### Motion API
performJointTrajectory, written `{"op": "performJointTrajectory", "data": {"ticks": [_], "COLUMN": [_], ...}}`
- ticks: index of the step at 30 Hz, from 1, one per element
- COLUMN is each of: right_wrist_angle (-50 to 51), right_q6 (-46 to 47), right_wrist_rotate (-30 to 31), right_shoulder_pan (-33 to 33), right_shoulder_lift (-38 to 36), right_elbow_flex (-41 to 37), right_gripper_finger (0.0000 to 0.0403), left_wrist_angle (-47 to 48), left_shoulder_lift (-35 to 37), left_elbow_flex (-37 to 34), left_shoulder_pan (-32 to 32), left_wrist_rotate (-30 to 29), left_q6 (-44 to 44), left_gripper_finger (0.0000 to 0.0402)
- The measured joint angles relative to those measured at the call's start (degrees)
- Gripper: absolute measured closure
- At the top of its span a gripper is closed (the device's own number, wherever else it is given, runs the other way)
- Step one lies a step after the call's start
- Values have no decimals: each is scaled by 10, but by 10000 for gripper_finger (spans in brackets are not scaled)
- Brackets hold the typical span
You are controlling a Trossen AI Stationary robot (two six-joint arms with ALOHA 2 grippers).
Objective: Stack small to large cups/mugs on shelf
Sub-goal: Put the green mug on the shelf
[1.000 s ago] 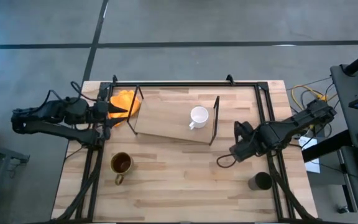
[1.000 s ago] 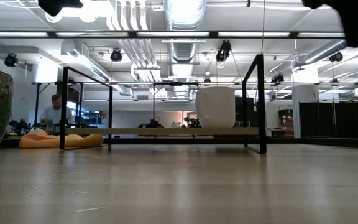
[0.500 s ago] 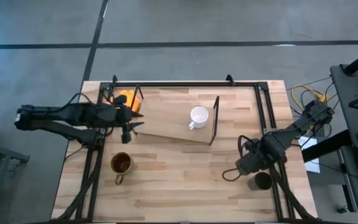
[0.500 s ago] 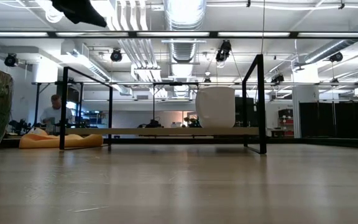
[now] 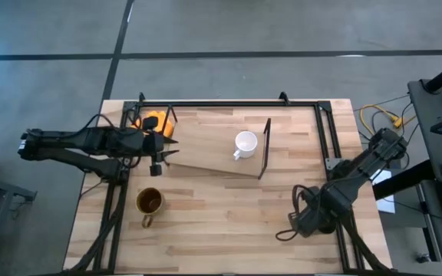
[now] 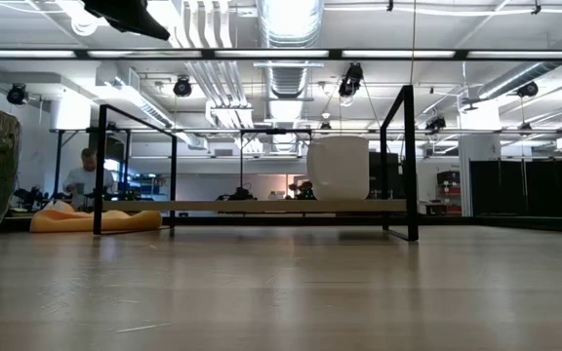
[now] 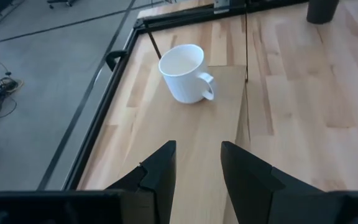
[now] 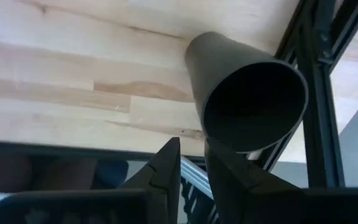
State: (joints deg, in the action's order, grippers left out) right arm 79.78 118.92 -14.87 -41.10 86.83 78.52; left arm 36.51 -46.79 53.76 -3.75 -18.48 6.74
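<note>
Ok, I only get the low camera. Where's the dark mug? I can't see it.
Observer: The dark mug is near the right edge of the table, just ahead of the right pincer.
Operator: And the other pincer?
Observer: The left pincer is open above the left end of the shelf, pointing at the white mug.
Operator: Anything inside the white mug?
Observer: No, it's empty.
</note>
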Motion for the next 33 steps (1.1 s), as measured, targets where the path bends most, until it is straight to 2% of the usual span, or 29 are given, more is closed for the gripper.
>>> {"op": "performJointTrajectory", "data": {"ticks": [5,12,16,21,27,30,33], "right_wrist_angle": [8,4,3,-15,-25,-29,-35], "right_q6": [-32,-131,-201,-290,-373,-413,-439], "right_wrist_rotate": [24,128,222,397,537,579,585], "right_shoulder_pan": [0,10,15,19,24,25,32], "right_shoulder_lift": [0,0,0,-1,1,2,2], "right_elbow_flex": [0,0,0,0,-1,-1,-1], "right_gripper_finger": [335,335,335,335,335,335,335], "left_wrist_angle": [15,136,214,277,283,284,285], "left_shoulder_lift": [19,26,6,-45,-133,-182,-223], "left_elbow_flex": [0,0,-4,-5,-2,12,30], "left_shoulder_pan": [0,-3,-19,-53,-130,-166,-198], "left_wrist_rotate": [23,158,171,181,221,244,260], "left_q6": [-35,-265,-357,-484,-573,-574,-574], "left_gripper_finger": [288,288,288,288,288,288,288]}}
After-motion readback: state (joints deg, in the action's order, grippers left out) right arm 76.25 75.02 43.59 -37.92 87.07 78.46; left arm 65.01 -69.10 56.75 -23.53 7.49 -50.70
